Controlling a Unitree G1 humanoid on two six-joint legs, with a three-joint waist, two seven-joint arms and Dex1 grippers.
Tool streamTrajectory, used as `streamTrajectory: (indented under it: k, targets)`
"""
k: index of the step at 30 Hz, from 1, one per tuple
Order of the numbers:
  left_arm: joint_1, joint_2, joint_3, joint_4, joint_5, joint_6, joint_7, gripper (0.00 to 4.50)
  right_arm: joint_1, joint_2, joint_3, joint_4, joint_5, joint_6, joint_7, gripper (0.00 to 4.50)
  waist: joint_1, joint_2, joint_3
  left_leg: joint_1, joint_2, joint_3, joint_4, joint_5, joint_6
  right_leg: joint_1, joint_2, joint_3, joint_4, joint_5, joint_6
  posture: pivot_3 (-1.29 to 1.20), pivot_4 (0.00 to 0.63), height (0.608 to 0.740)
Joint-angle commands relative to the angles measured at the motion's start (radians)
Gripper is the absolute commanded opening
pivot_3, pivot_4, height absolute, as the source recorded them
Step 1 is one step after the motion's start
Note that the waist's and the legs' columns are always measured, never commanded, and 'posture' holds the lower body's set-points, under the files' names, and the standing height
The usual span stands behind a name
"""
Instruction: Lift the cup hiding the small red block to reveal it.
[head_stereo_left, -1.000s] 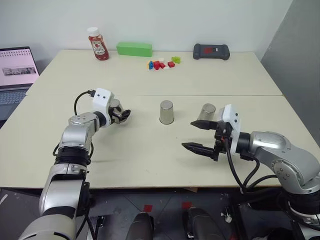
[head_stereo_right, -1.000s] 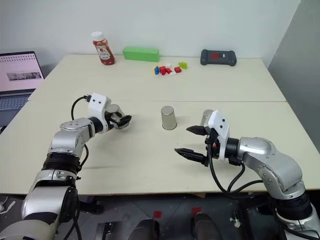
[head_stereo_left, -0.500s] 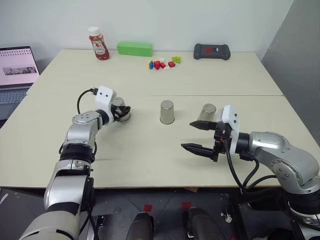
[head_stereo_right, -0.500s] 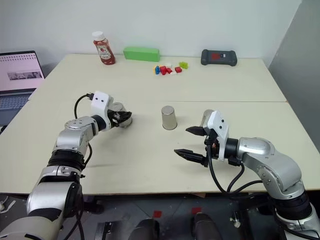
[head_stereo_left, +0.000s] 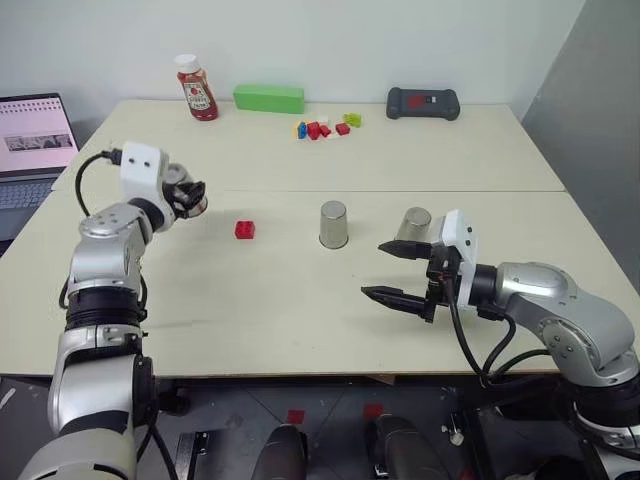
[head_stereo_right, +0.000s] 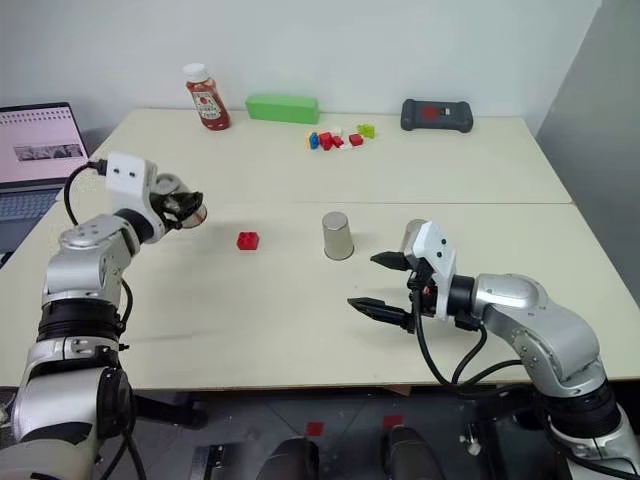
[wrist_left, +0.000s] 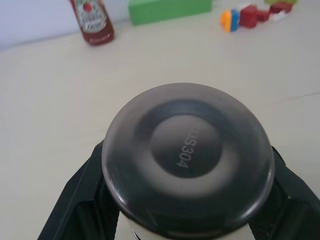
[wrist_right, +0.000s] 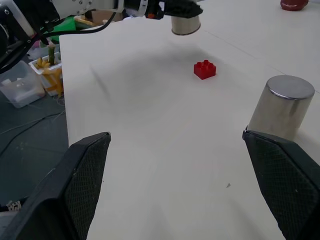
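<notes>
The left end effector (head_stereo_left: 190, 197) grips the cup (head_stereo_left: 183, 192) between its closed fingers, holding it clear above the surface (head_stereo_left: 300, 300), its stamped base facing the left wrist camera. The small red block (head_stereo_left: 244, 230) sits uncovered on the surface just beside and below the raised cup, with a second cup (head_stereo_left: 333, 224) upside down near the middle. The right end effector (head_stereo_left: 395, 272) hovers with fingers spread wide and empty, close to a third cup (head_stereo_left: 413, 226).

left claw (head_stereo_left: 190, 198) clamped, right claw (head_stereo_left: 390, 270) spread
</notes>
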Motion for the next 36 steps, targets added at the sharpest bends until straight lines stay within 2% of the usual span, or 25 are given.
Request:
streamTrajectory:
  k: [1, 6, 8, 13, 19, 26, 30, 36]
  targets:
    - [-0.012, -0.007, 0.025, 0.046, -0.002, -0.047, 0.026, 2.75, -0.024, 0.004, -0.005, -0.009, 0.002, -0.025, 0.016, 4.5, 0.0, 0.0, 0.0, 0.0, 0.0, 0.0, 0.0, 0.0, 0.0, 0.0, 0.0, 0.0, 0.0, 0.0, 0.0, 0.0, 0.15, 0.74]
    - [-0.031, -0.024, 0.018, 0.12, 0.003, -0.089, 0.041, 2.75, -0.028, 0.002, -0.006, -0.008, -0.002, -0.022, 0.021, 4.5, 0.002, 0.0, 0.0, 0.0, 0.0, 0.0, 0.0, 0.0, 0.0, 0.0, 0.0, 0.0, 0.0, 0.0, 0.0, 0.0, 0.15, 0.74]
    - [-0.041, -0.027, 0.019, 0.147, 0.002, -0.092, 0.046, 3.45, -0.027, 0.001, -0.009, -0.011, -0.001, -0.018, 0.021, 4.5, 0.001, 0.0, 0.0, 0.0, 0.0, 0.0, 0.0, 0.0, 0.0, 0.0, 0.0, 0.0, 0.0, 0.0, 0.0, 0.0, 0.15, 0.74]
    - [-0.062, -0.033, 0.025, 0.183, -0.014, -0.09, 0.039, 4.49, -0.028, 0.0, -0.013, -0.015, 0.0, -0.013, 0.019, 4.5, 0.001, 0.0, 0.0, 0.0, 0.0, 0.0, 0.0, 0.0, 0.0, 0.0, 0.0, 0.0, 0.0, 0.0, 0.0, 0.0, 0.15, 0.74]
    - [-0.06, -0.029, 0.05, 0.121, -0.045, -0.108, 0.028, 4.49, -0.03, 0.0, -0.013, -0.012, -0.005, -0.017, 0.018, 4.5, 0.001, 0.0, 0.0, 0.0, 0.0, 0.0, 0.0, 0.0, 0.0, 0.0, 0.0, 0.0, 0.0, 0.0, 0.0, 0.0, 0.15, 0.74]
    - [-0.019, -0.019, 0.066, -0.13, -0.08, -0.129, -0.007, 4.49, -0.027, 0.008, -0.016, -0.007, -0.011, -0.029, 0.014, 4.5, 0.001, 0.0, 0.0, -0.001, 0.0, 0.0, 0.0, 0.0, 0.0, 0.0, 0.0, 0.0, 0.0, 0.0, 0.0, 0.0, 0.15, 0.74]
    - [0.076, 0.027, 0.035, -0.376, -0.109, -0.027, -0.107, 4.49, -0.009, 0.004, -0.053, -0.006, -0.007, -0.043, 0.005, 4.5, 0.0, 0.0, 0.0, 0.0, 0.0, 0.0, 0.0, 0.0, 0.0, 0.0, 0.0, 0.0, 0.0, 0.0, -0.001, 0.0, 0.15, 0.74]
    - [0.341, 0.165, 0.097, -0.678, -0.202, 0.135, -0.265, 4.49, 0.051, -0.032, -0.075, -0.013, -0.04, -0.092, 0.017, 4.5, -0.009, 0.0, 0.0, 0.001, 0.001, 0.0, -0.001, 0.0, 0.0, 0.0, 0.0, 0.001, 0.0, 0.0, 0.0, 0.0, 0.15, 0.74]
